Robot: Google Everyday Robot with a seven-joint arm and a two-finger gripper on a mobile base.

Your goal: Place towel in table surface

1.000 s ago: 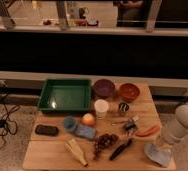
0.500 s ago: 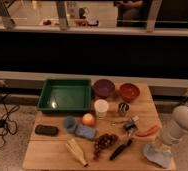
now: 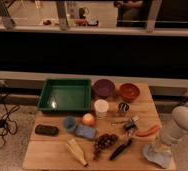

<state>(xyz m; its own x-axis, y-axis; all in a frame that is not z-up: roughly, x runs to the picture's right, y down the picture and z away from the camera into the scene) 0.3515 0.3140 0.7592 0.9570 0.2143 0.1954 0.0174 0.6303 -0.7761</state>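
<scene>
The towel (image 3: 156, 155) is a crumpled pale blue-grey cloth lying on the front right corner of the wooden table (image 3: 52, 155). My white arm (image 3: 186, 125) reaches in from the right edge. My gripper (image 3: 161, 145) hangs down at the towel's upper edge, right over it or touching it; I cannot tell which.
On the table are a green tray (image 3: 66, 95), a purple bowl (image 3: 104, 88), an orange bowl (image 3: 129, 91), a white cup (image 3: 101, 108), a metal cup (image 3: 123, 107), an orange fruit (image 3: 88, 119), a blue sponge (image 3: 84, 131), grapes (image 3: 104, 141), a carrot (image 3: 148, 131) and a black-handled tool (image 3: 119, 149).
The arm has shifted only slightly at the right edge. The towel lies in the same place on the table corner.
</scene>
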